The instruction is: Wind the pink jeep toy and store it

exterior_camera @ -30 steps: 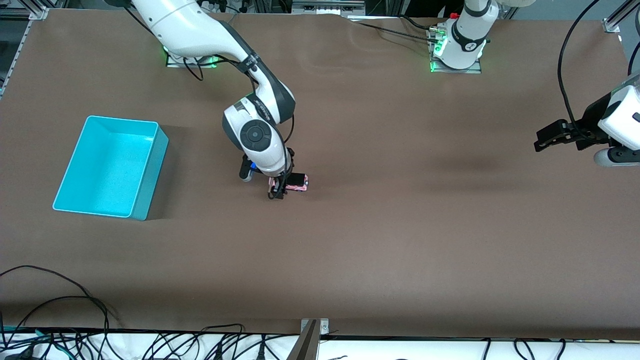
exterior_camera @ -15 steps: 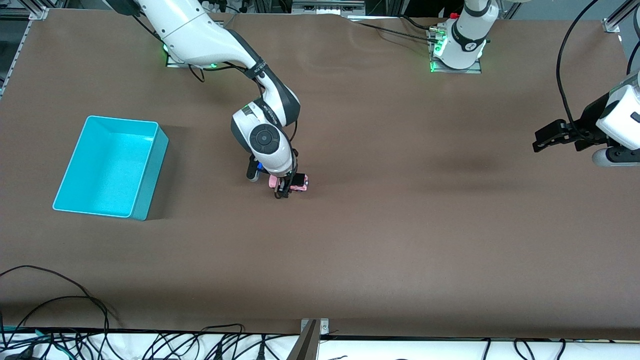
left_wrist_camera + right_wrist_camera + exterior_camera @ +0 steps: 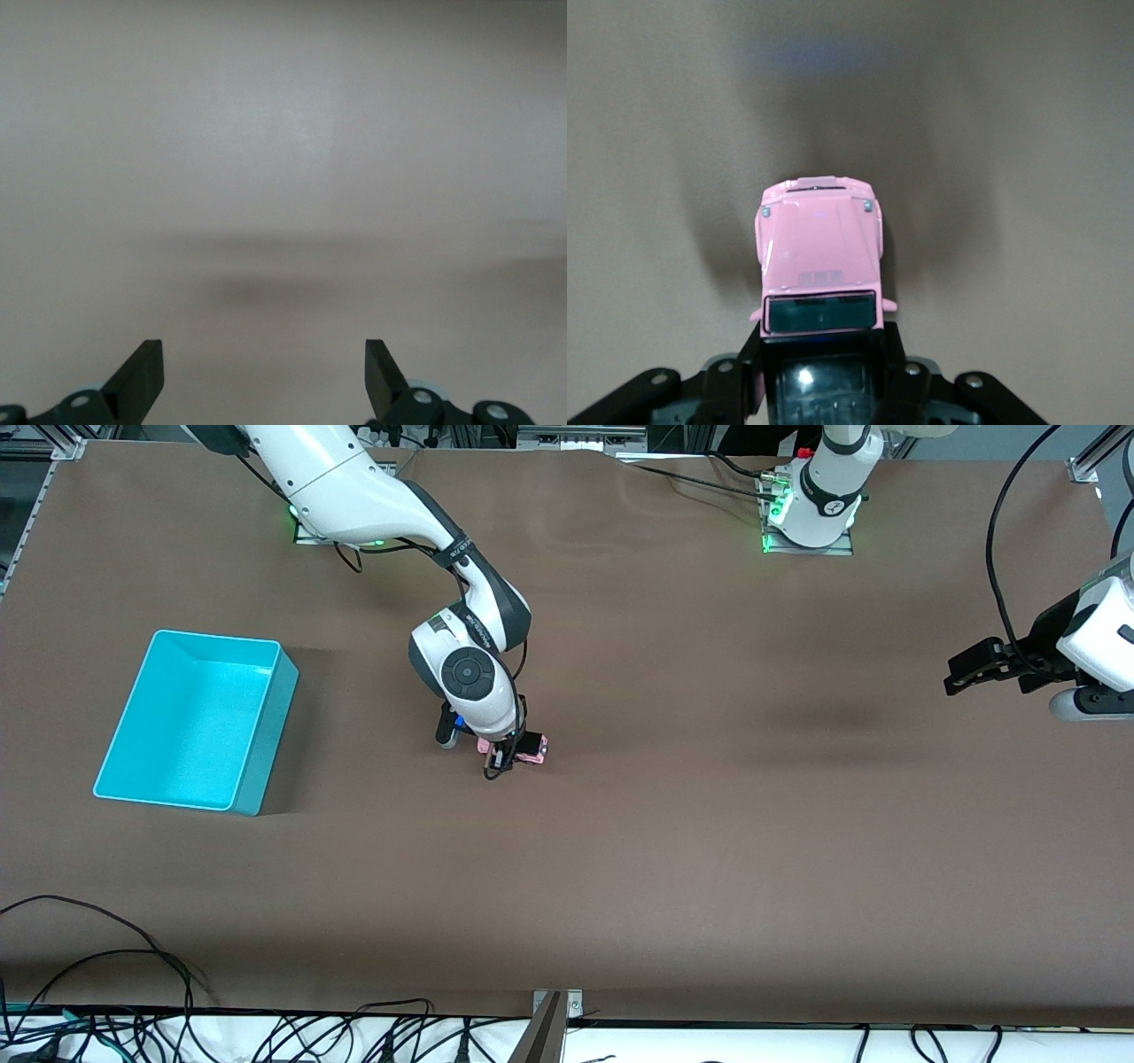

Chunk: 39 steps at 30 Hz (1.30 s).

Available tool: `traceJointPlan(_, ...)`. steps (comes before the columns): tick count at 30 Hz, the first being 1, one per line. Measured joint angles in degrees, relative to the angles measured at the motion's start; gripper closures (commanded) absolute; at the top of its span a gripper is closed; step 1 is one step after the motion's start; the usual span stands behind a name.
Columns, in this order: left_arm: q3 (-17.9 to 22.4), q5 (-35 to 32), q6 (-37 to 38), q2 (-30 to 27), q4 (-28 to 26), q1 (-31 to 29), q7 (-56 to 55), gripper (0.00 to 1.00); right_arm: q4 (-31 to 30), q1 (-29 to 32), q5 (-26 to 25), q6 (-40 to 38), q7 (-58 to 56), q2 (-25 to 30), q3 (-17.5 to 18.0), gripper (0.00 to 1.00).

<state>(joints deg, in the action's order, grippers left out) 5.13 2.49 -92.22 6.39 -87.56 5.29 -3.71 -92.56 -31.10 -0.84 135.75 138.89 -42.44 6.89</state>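
The pink jeep toy (image 3: 532, 749) (image 3: 819, 257), pink-bodied with a black roof, rests on the brown table near its middle. My right gripper (image 3: 507, 755) (image 3: 822, 372) is down on the toy, its black fingers shut against both sides of the roofed part; the pink hood sticks out past them. The turquoise bin (image 3: 197, 721) stands toward the right arm's end of the table, well apart from the jeep. My left gripper (image 3: 961, 673) (image 3: 264, 372) waits open and holds nothing, hanging above bare table at the left arm's end.
Both arm bases (image 3: 811, 514) stand along the table's robot-side edge. Loose black cables (image 3: 133, 974) lie along the table edge nearest the front camera. Brown tabletop (image 3: 709, 824) stretches between the jeep and the left gripper.
The right gripper shifted slightly over the jeep and closed its fingers on it. The jeep, the bin and the left arm stayed put.
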Motion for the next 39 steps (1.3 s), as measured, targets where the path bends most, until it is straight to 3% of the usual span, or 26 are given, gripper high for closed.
traceJointPlan(4, 0.0, 0.0, 0.0, 0.0, 0.0, 0.0, 0.0, 0.00, 1.3, 0.0, -1.4, -2.3, -0.1, 0.3, -0.2, 0.86)
traceJointPlan(15, 0.1, 0.0, 0.0, 0.0, 0.0, -0.1, 0.0, 0.00, 11.1, 1.7, -2.2, -18.5, -8.0, 2.2, -0.7, 0.86)
traceJointPlan(30, 0.2, 0.0, 0.0, 0.0, 0.0, -0.3, 0.0, 0.00, 21.4, 9.9, -2.2, -37.0, -35.2, 6.3, -1.0, 0.86)
traceJointPlan(39, 0.2, 0.0, 0.0, 0.0, 0.0, -0.3, 0.0, 0.00, 22.8, 17.5, -2.2, -45.1, -52.3, 10.8, -1.2, 0.86)
